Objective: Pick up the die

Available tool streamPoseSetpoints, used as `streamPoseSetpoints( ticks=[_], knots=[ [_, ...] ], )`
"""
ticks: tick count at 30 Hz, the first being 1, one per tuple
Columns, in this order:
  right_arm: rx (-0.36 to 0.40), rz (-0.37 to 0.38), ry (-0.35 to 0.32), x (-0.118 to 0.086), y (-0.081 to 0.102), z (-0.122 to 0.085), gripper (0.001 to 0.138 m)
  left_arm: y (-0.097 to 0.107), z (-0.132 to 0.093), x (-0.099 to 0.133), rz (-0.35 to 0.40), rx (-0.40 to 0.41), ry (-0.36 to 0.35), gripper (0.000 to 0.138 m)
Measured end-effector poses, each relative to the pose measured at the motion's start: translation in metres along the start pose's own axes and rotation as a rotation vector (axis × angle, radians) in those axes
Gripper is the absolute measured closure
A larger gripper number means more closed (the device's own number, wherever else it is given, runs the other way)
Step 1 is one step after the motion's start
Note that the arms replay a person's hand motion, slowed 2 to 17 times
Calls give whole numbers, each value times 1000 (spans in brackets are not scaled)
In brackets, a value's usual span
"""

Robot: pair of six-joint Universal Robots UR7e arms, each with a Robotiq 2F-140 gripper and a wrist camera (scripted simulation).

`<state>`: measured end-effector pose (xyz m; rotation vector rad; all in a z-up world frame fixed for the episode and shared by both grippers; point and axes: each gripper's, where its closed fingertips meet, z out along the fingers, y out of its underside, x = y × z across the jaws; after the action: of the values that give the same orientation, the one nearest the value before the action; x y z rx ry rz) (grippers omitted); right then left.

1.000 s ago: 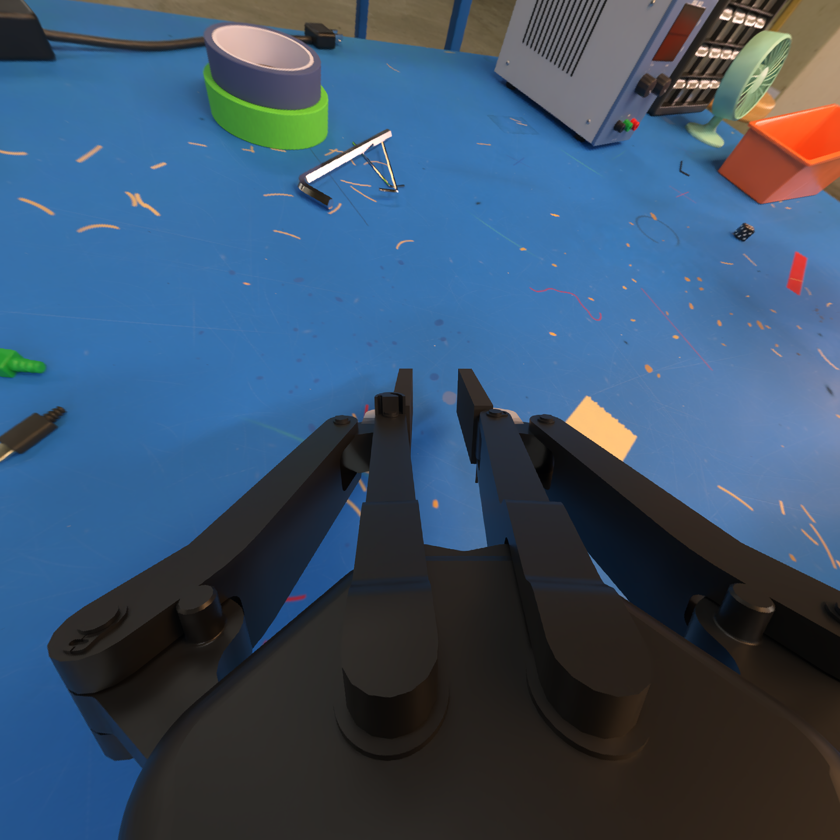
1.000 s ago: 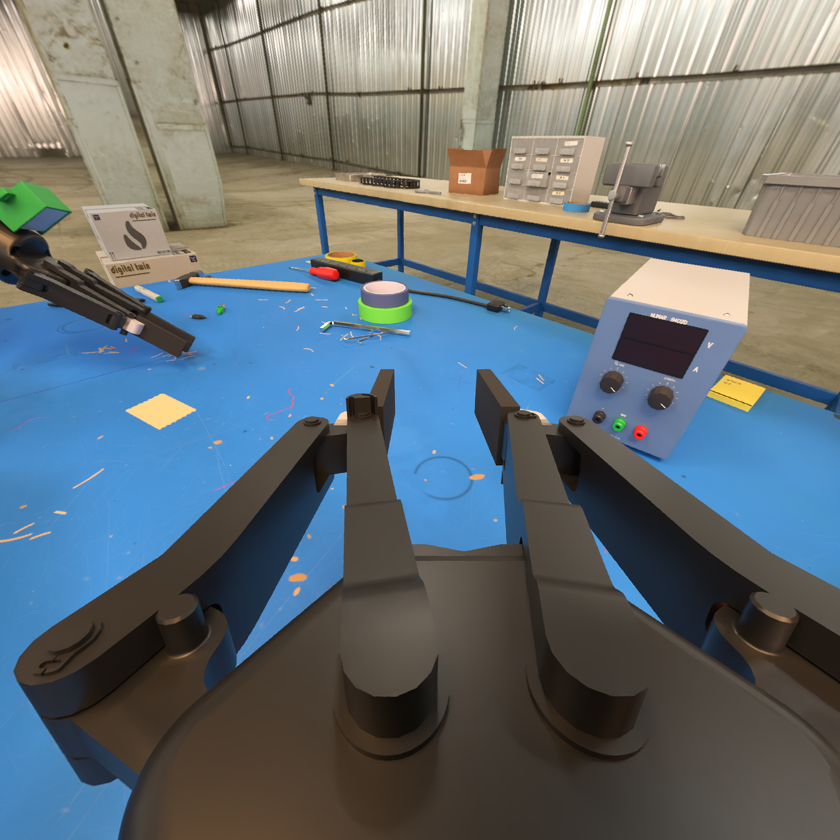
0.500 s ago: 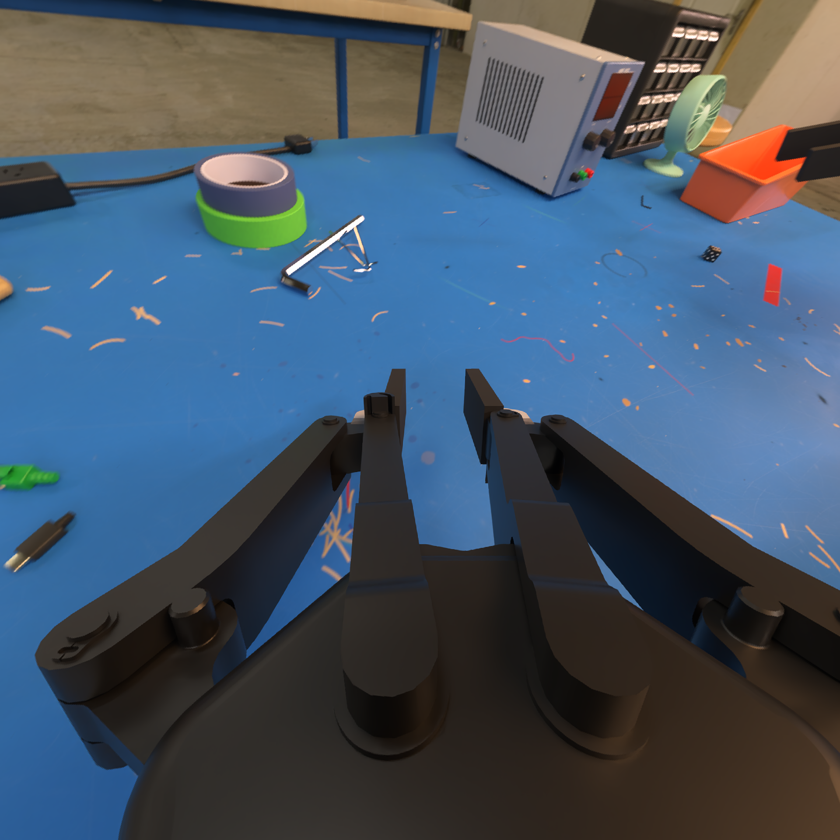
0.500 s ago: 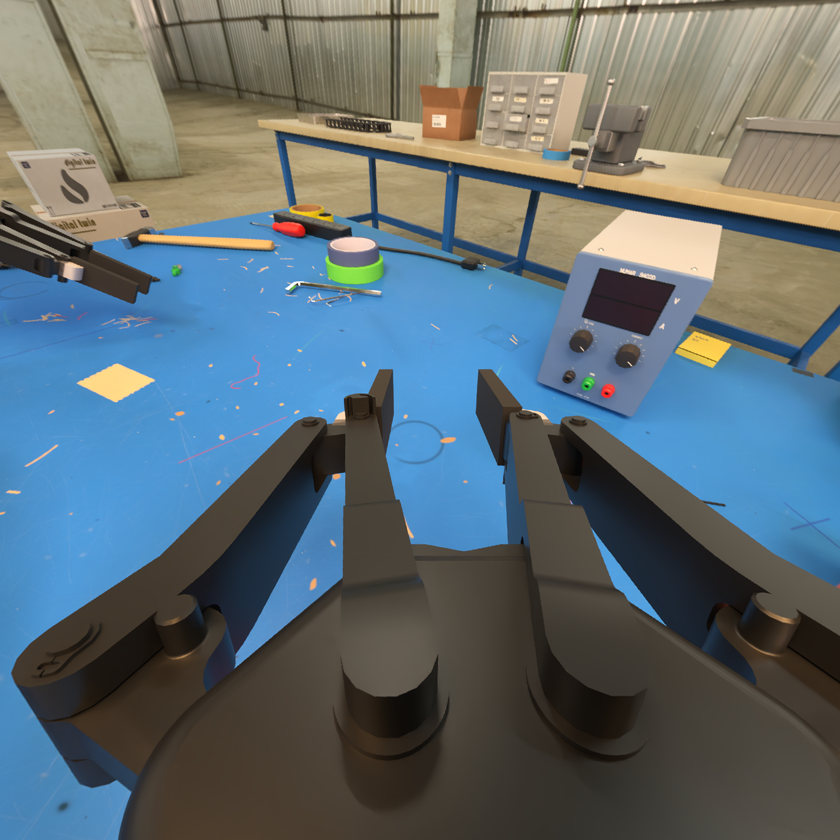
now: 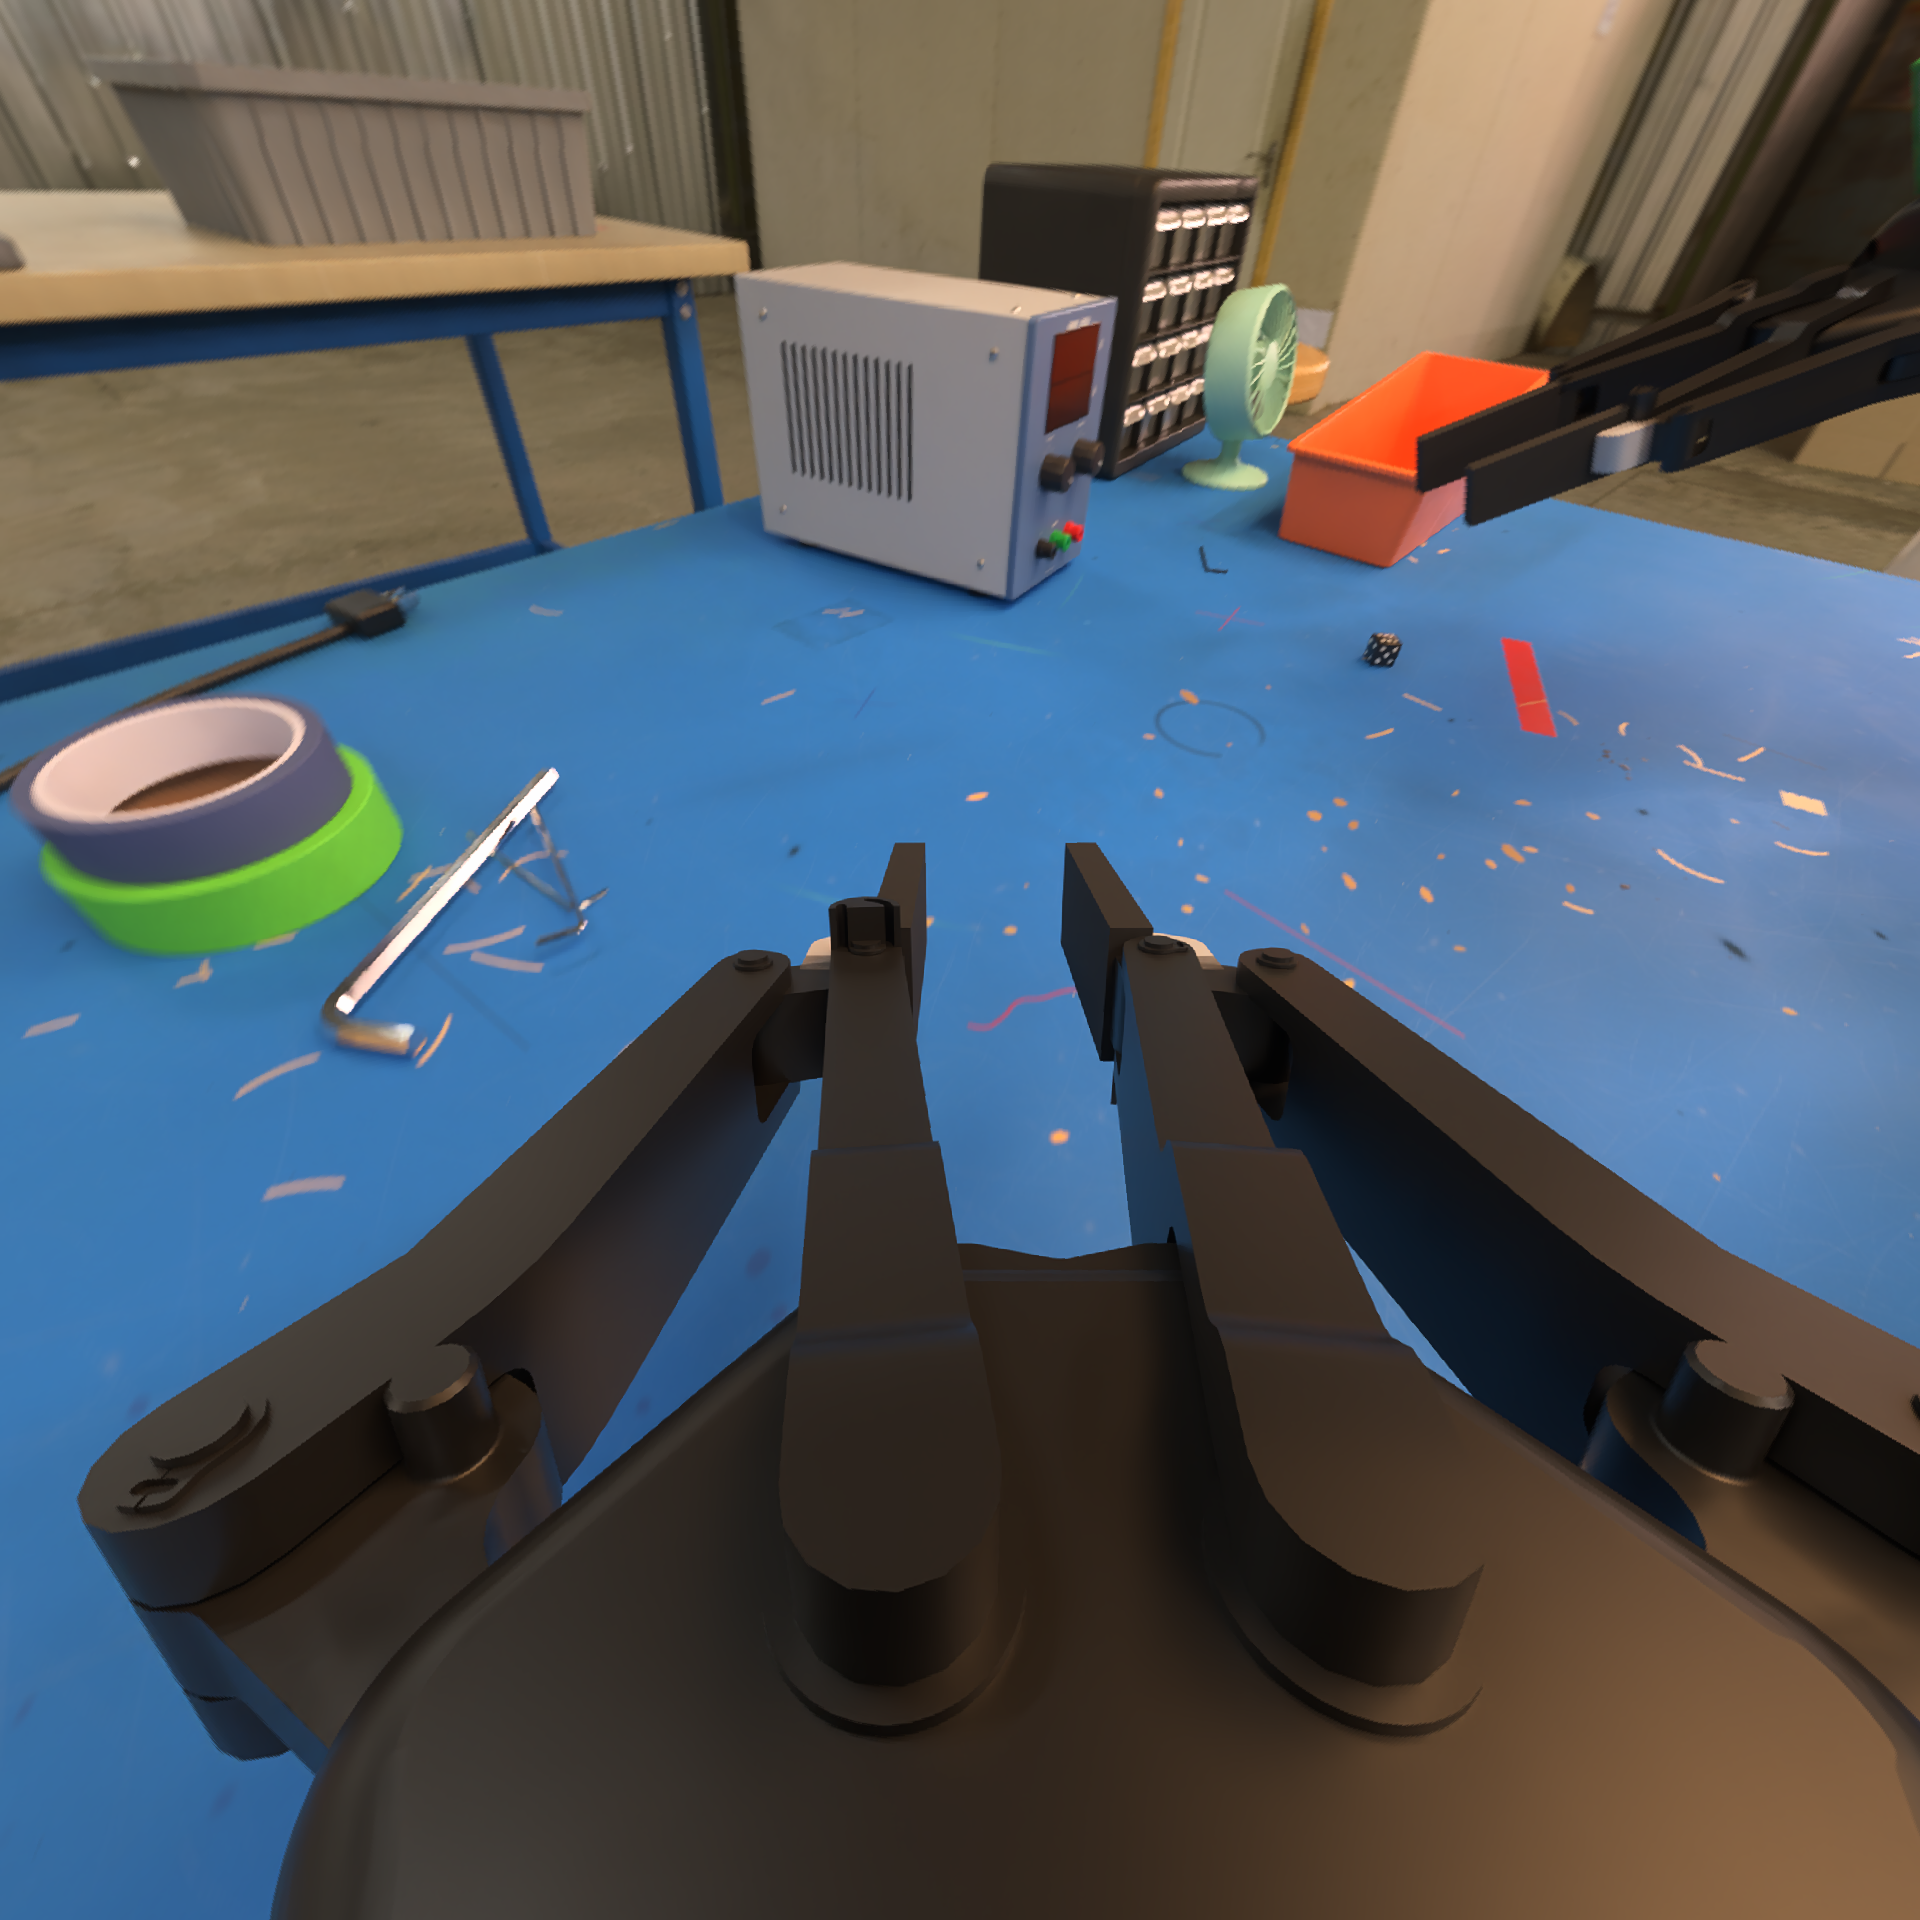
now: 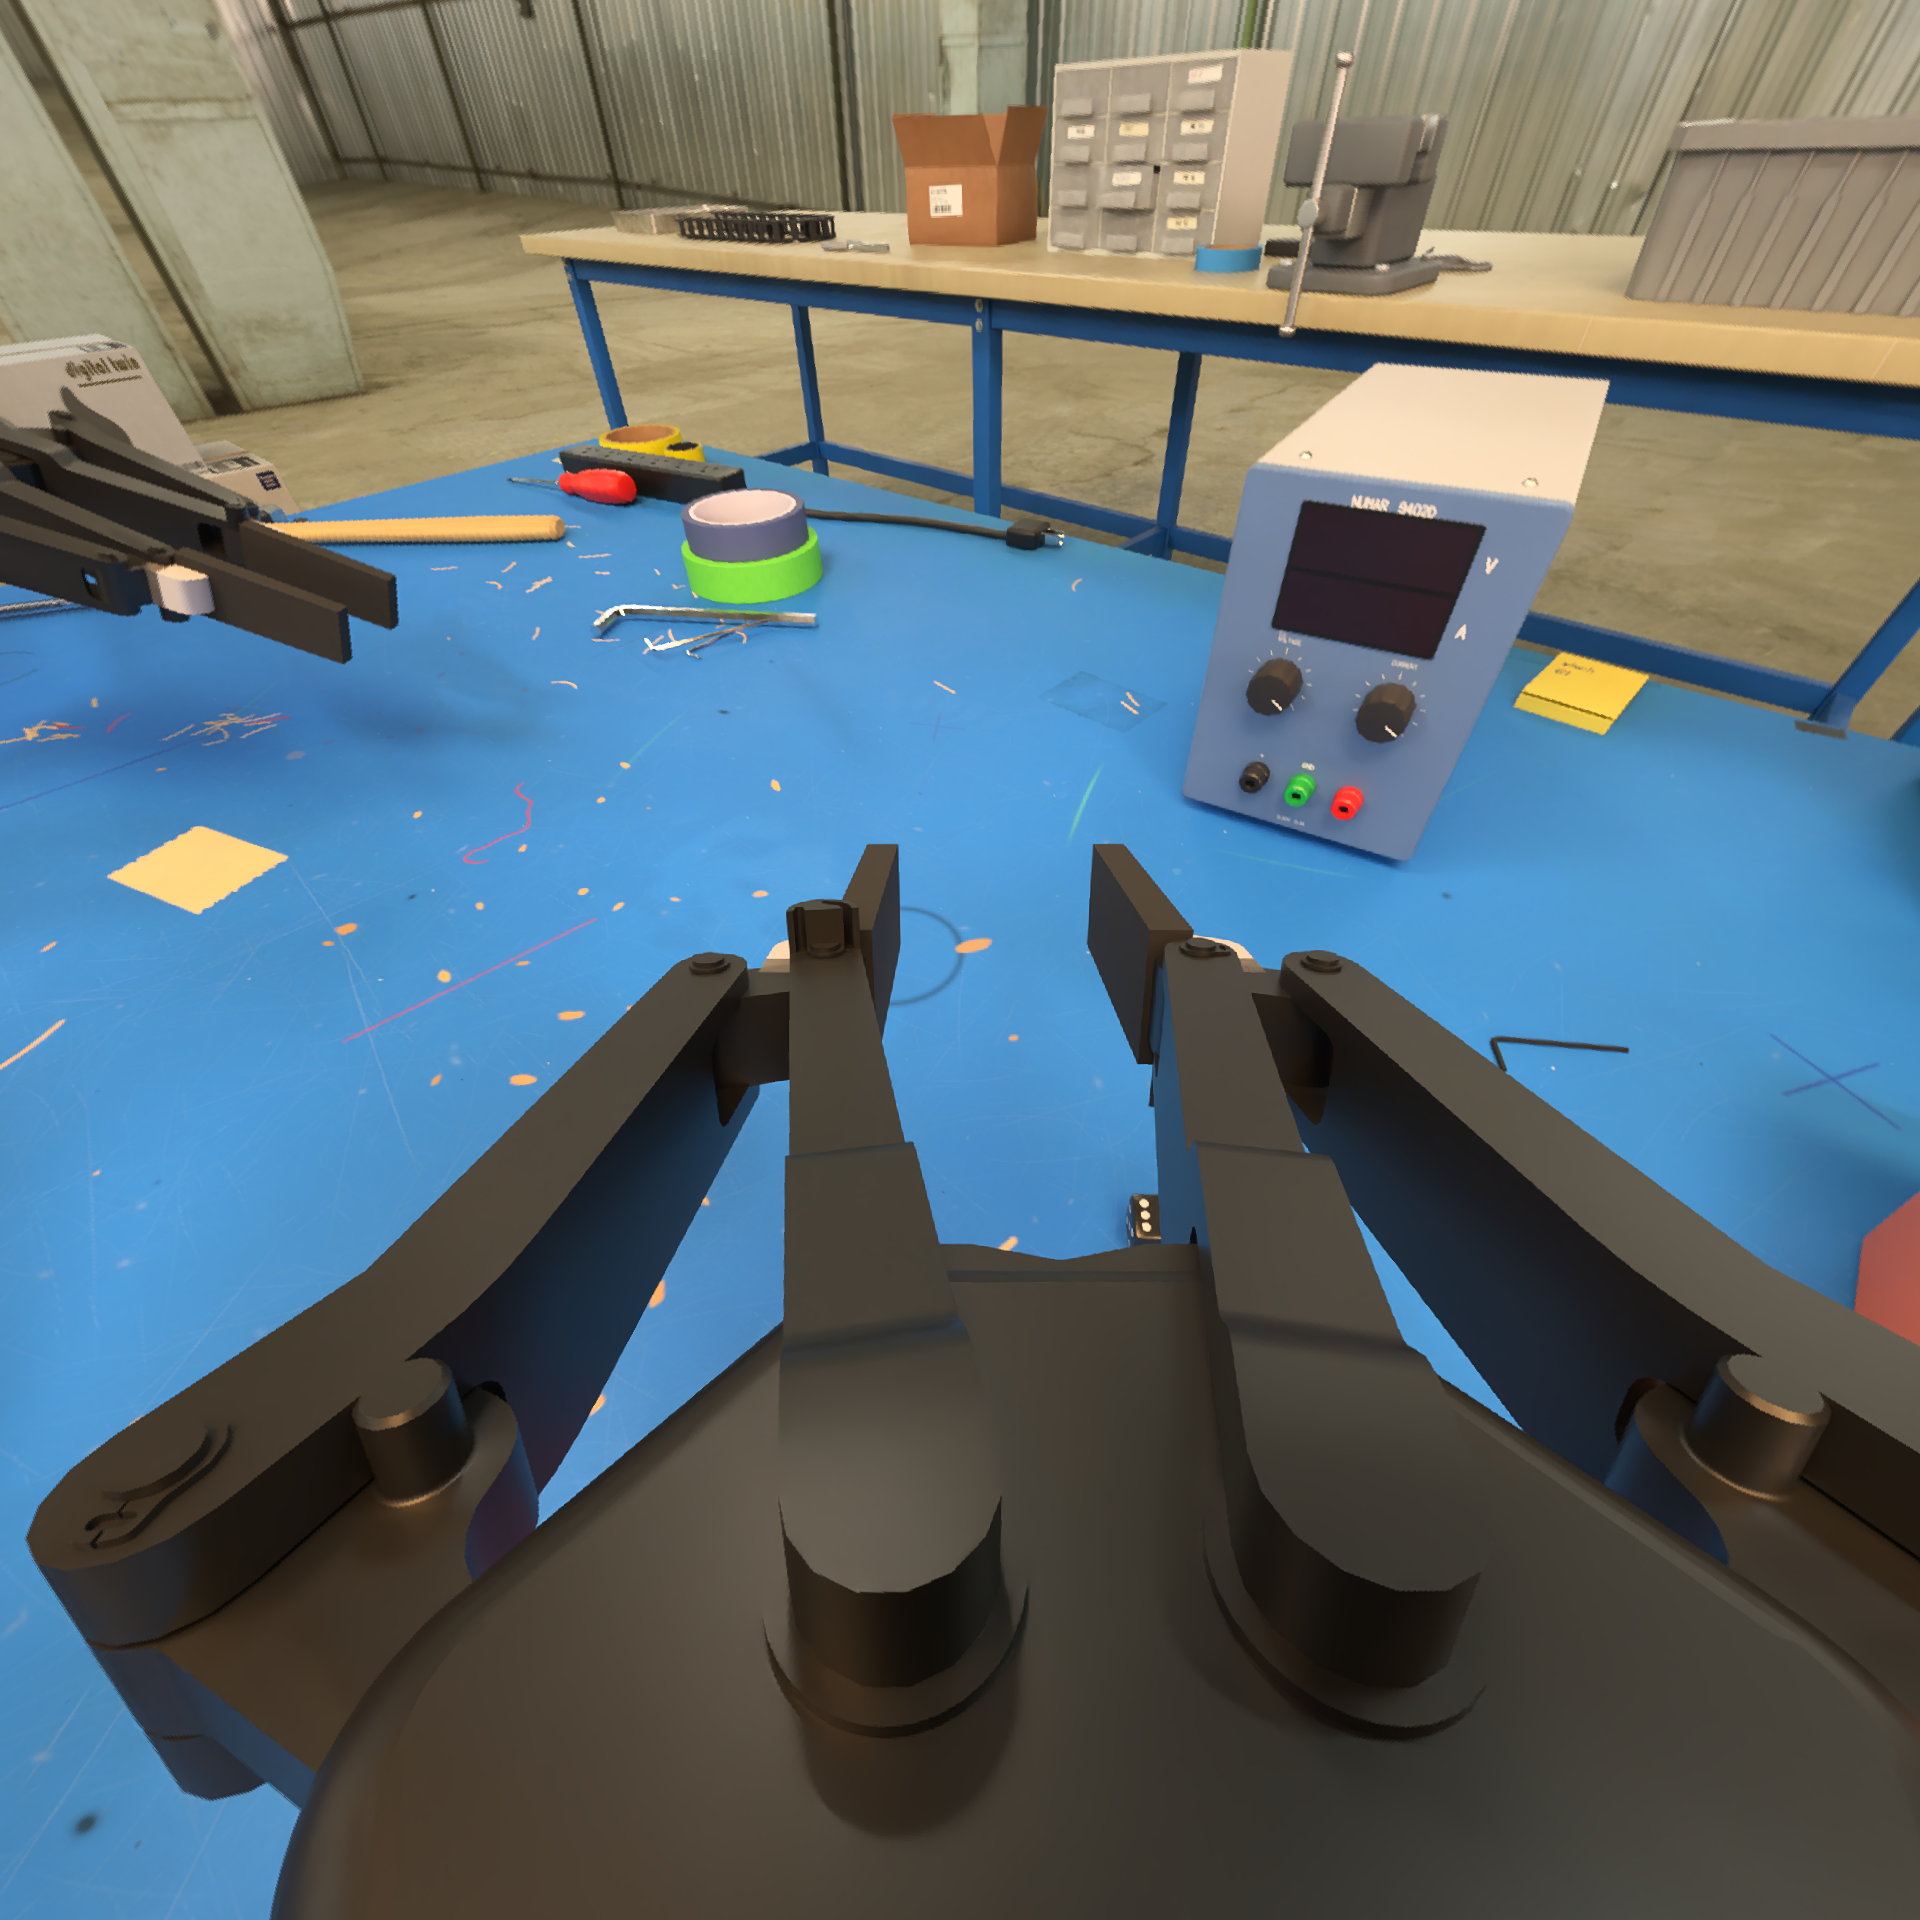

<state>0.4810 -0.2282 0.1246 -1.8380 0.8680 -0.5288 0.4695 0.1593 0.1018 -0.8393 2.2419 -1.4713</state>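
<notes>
The die (image 5: 1381, 649) is small and black with white pips. It lies on the blue table (image 5: 935, 707), far ahead and to the right of my left gripper (image 5: 992, 883), which is open and empty. In the right wrist view the die (image 6: 1144, 1216) shows low between my right gripper's fingers, partly hidden behind the right finger. My right gripper (image 6: 992, 883) is open and empty above the table. It also shows in the left wrist view (image 5: 1455, 478), over the orange bin.
A grey-blue power supply (image 5: 925, 416), a green fan (image 5: 1252, 384), an orange bin (image 5: 1382, 457) and a black drawer cabinet (image 5: 1132, 270) stand at the back. Stacked tape rolls (image 5: 208, 821) and a hex key (image 5: 436, 914) lie left. A red strip (image 5: 1525, 686) lies near the die.
The left wrist view has tilted up and the right one slightly down, and both have moved forward over the table. The die now shows under my right gripper. Both grippers stay open.
</notes>
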Motion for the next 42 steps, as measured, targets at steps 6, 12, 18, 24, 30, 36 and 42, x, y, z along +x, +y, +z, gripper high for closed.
streamPoseSetpoints(
  ticks=[6, 12, 18, 24, 30, 36, 42],
  knots=[
    [-15, 30, -10, 9, 11, 5, 90, -33, 40, 16, 52, 46, 77, 103],
    [-29, 50, -27, 15, 20, 9, 90, -58, 78, 32, 112, 62, 151, 103],
    [-59, 55, -42, 17, 32, 12, 90, -80, 111, 49, 203, 102, 211, 104],
    [-76, 61, -42, 19, 40, 12, 90, -98, 141, 62, 248, 132, 261, 104],
    [-93, 66, -16, 27, 48, 9, 90, -112, 170, 73, 288, 152, 311, 105],
    [-122, 70, 41, 44, 54, 5, 90, -117, 199, 74, 298, 149, 323, 106],
    [-123, 69, 73, 59, 51, 2, 91, -116, 218, 70, 284, 140, 313, 106]
  ],
)
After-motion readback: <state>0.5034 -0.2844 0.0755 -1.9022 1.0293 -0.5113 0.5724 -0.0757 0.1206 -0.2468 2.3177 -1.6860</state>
